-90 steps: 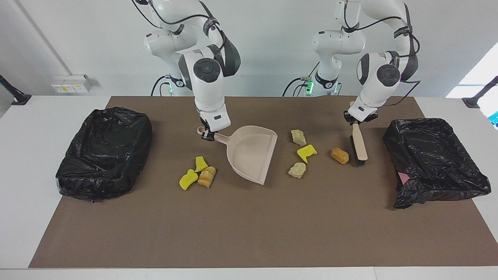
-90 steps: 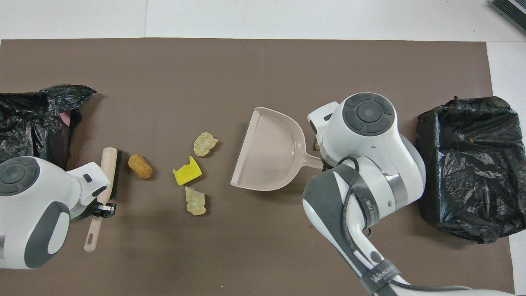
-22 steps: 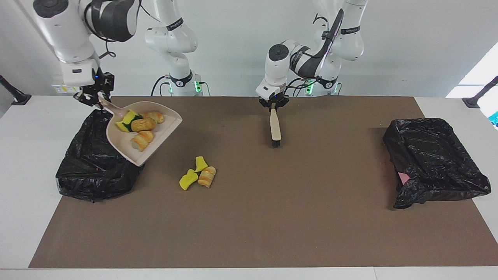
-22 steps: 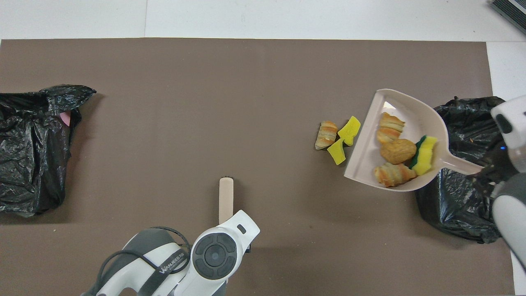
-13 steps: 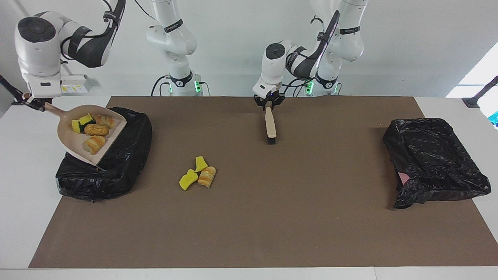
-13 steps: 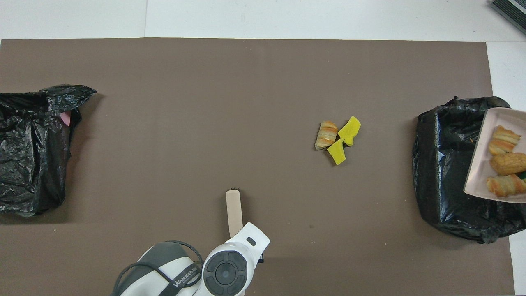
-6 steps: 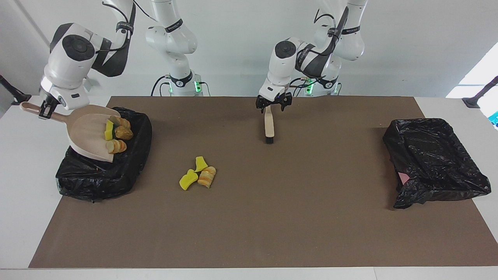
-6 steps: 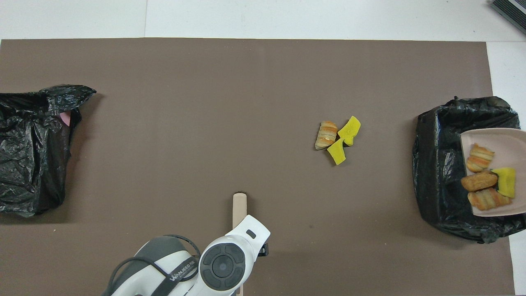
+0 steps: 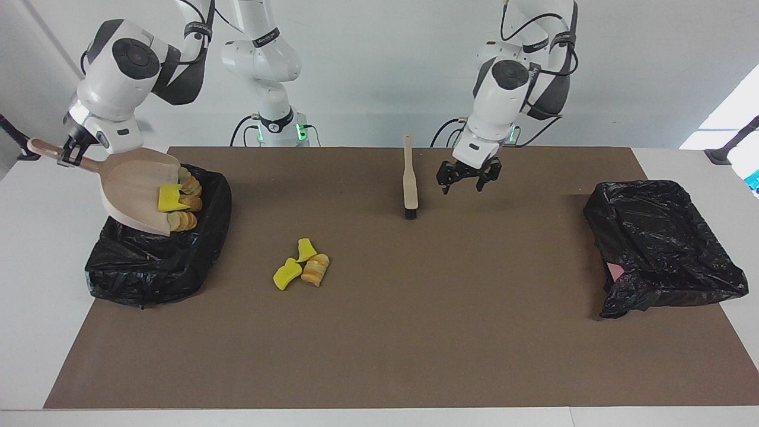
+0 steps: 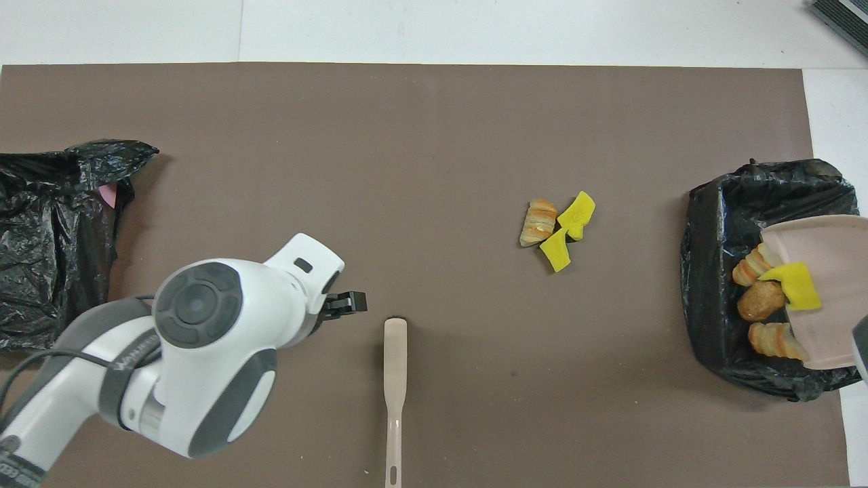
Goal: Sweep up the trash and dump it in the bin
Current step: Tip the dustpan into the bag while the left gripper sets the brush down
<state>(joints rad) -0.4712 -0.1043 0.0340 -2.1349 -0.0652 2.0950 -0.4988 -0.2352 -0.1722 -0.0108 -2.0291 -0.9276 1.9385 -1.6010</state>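
You are dumping; at the upper left of the facing frame the right gripper (image 9: 66,155) is clenching the handle of the dustpan (image 9: 142,193), tilting it mouth-down over the black-lined bin (image 9: 155,267) at the right arm's end of the table; four scraps (image 9: 181,201), a yellow sponge piece and three bread-like lumps, are crowding at the pan's lip and, by the look of it, beginning to slide out.

Near the top centre of that frame the left gripper (image 9: 468,175) is hanging released and holding nothing, fingers spread, over the brown mat (image 9: 415,332); the brush (image 9: 408,181) is lying on the mat just beside it.

Three more scraps (image 9: 299,265), two yellow pieces and one striped lump, are sitting touching one another left of centre on the mat; a second lined bin (image 9: 661,249) is sitting at the right edge.

Next you are likely needing a steeper tilt, then the pan back at the remaining cluster and the brush regrasped.

The overhead frame is showing the scraps at the pan's edge over the bin's hollow at its right edge; the right gripper is falling outside that frame; only the facing view is showing its grip and the pan's height.
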